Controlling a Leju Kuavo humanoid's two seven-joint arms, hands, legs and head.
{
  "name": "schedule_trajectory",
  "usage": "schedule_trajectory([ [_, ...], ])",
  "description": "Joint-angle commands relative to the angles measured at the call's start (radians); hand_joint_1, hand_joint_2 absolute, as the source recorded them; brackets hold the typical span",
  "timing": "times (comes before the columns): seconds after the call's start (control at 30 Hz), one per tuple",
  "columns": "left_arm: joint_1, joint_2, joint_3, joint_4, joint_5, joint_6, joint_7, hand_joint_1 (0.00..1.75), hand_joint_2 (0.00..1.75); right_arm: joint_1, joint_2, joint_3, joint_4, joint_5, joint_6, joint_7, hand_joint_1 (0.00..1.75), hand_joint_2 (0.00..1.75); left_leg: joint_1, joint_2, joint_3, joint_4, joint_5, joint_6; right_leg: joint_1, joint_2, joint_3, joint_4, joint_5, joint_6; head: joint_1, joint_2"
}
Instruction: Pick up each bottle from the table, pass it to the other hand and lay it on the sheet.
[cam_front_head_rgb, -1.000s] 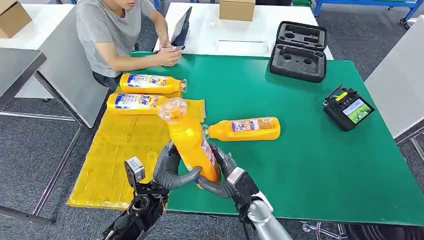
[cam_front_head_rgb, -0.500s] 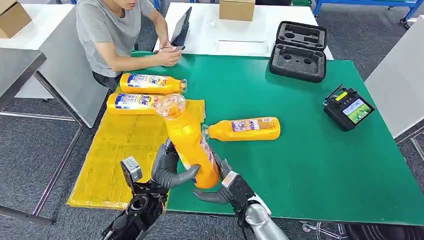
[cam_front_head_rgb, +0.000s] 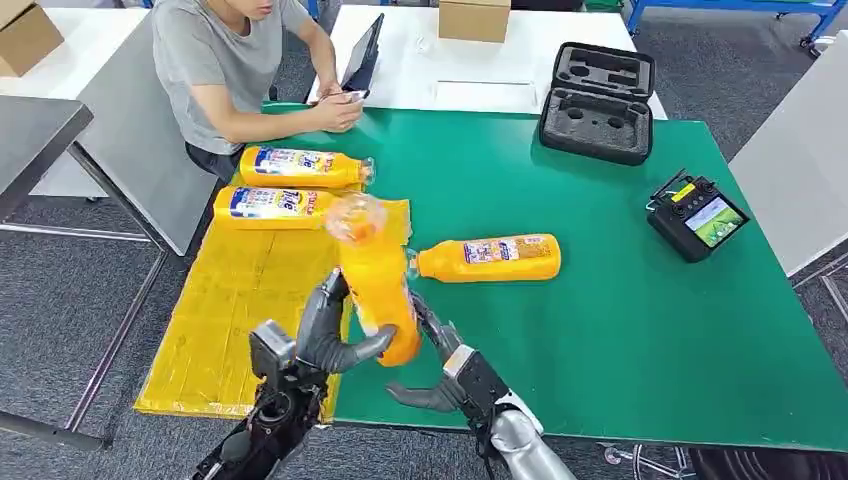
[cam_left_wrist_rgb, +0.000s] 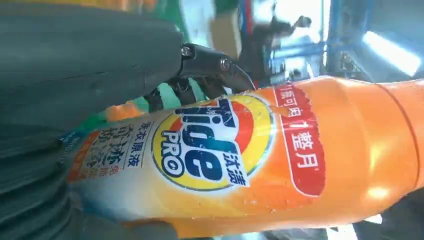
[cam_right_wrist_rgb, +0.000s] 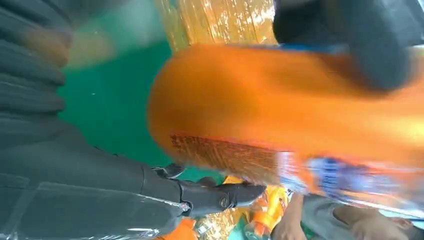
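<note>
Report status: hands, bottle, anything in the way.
Left hand grips upright bottle; right hand open beside it. Two bottles on yellow sheet, one bottle on table. Nothing blocking the sheet.

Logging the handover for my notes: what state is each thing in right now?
held bottle: raised, upright, gripped by the left hand.
right hand: open, fingers apart just off the held bottle.
two bottles on the sheet: lying on their sides.
bottle on the green table: on its side, not picked up.
yellow sheet: spread flat.
black case: lid open.
controller: screen lit.
</note>
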Motion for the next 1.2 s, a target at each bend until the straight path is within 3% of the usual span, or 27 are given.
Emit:
schedule_trajectory([
  [0.03,-0.13,0.133,-0.01,0.187,-0.145,0.101,-0.069,1.75,1.75,0.003,-0.034,-0.006,0.018,-0.002,0.007,0.001,0.0,1.75,0.001,0.002,0.003,-0.002,0.001,-0.002,0.001,0.001,0.002,-0.001,0.001,-0.002,0.0,0.0],
  [0.43,-0.057,0.194,0.171,0.082,-0.272,0.131,-0.069,1.75,1.75,-0.024,-0.026,0.004,0.051,-0.021,0.03,0.001,0.0,1.75,0.002,0.004,0.002,0.0,0.0,-0.002,0.002,0.003,0.001,0.0,0.001,-0.002,0.0,0.0],
  [1.03,-0.051,0.211,0.189,0.064,-0.331,0.137,-0.033,1.75,1.75,-0.023,-0.026,0.01,0.049,-0.027,0.029,0.001,0.0,1.75,0.003,0.002,0.002,0.0,0.0,-0.002,0.003,0.002,0.002,0.0,0.0,-0.002,0.0,0.0],
  [1.2,-0.071,0.267,0.215,0.046,-0.559,0.173,0.086,1.75,1.75,-0.025,-0.022,0.017,0.057,-0.036,0.025,0.001,0.0,1.75,0.003,0.003,0.002,0.0,0.0,-0.003,0.003,0.002,0.001,0.0,0.0,-0.002,0.0,0.0],
])
